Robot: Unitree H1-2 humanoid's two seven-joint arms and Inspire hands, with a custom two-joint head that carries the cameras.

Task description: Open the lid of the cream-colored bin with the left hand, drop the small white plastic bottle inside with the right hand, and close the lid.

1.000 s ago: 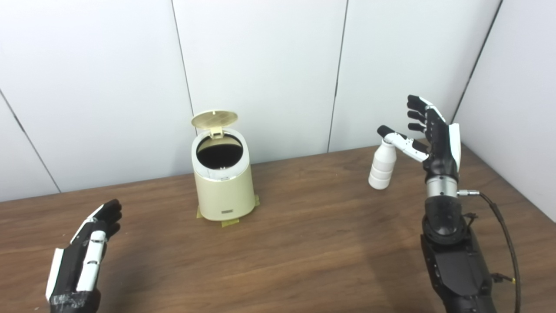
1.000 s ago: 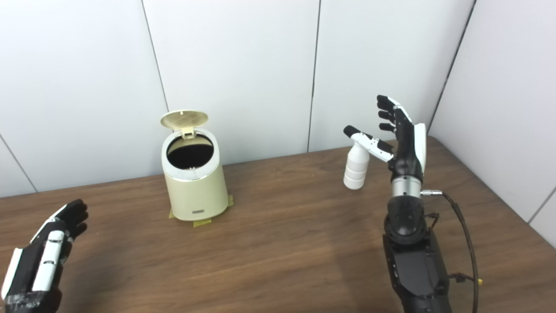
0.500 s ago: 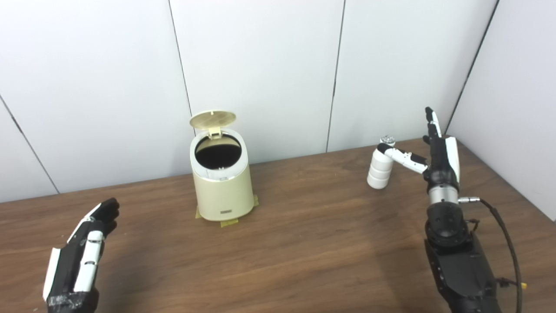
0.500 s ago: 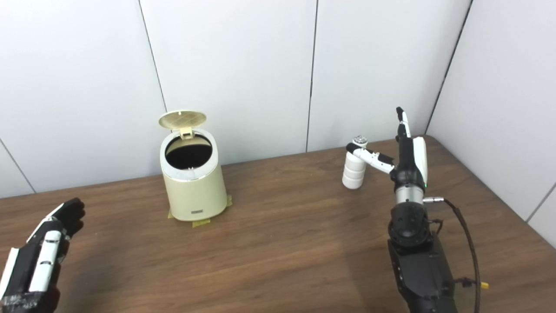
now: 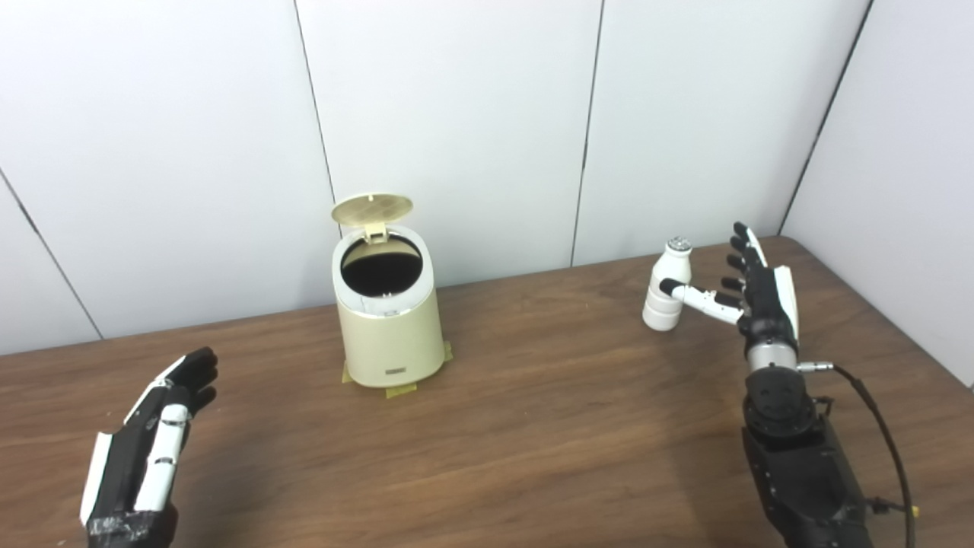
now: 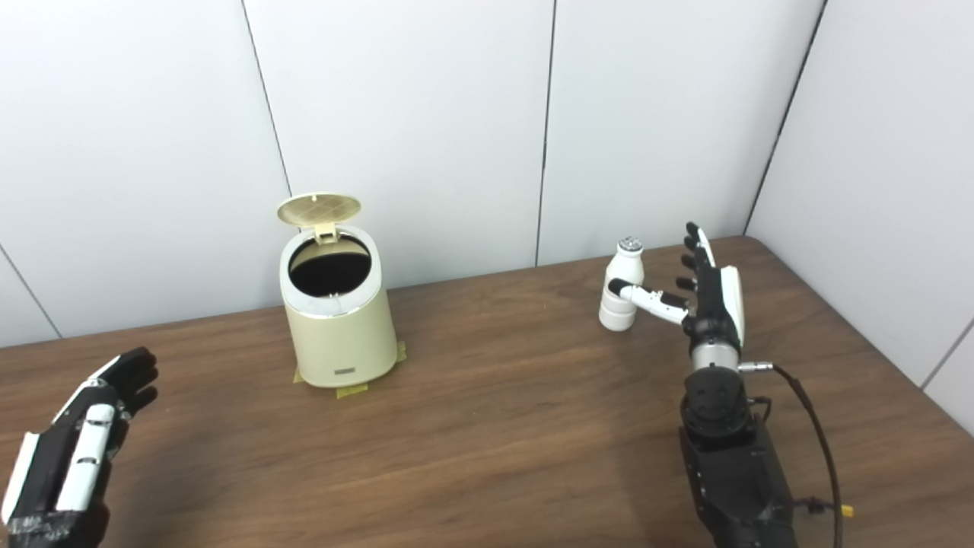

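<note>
Bin (image 5: 389, 327): cream, upright on table, taped at base, back-centre near wall. Landmark for the rest.
Table (image 5: 533, 426): dark wood, bare apart from bin and bottle.
Right hand (image 5: 749, 293): far right of bin, beside bottle, fingers spread and pointing up, released; thumb (image 5: 689, 293) reaches across in front of bottle's body; contact unclear, no grasp.
Left hand (image 5: 148, 449): front-left of bin, well apart from it, over table, fingers straight, holding nothing.
Lid (image 5: 372, 208): flipped up at bin's rear hinge, mouth dark and uncovered.
Bottle (image 5: 669, 293): white, ridged, standing upright on table, well right of bin, just left of right hand's palm.
</note>
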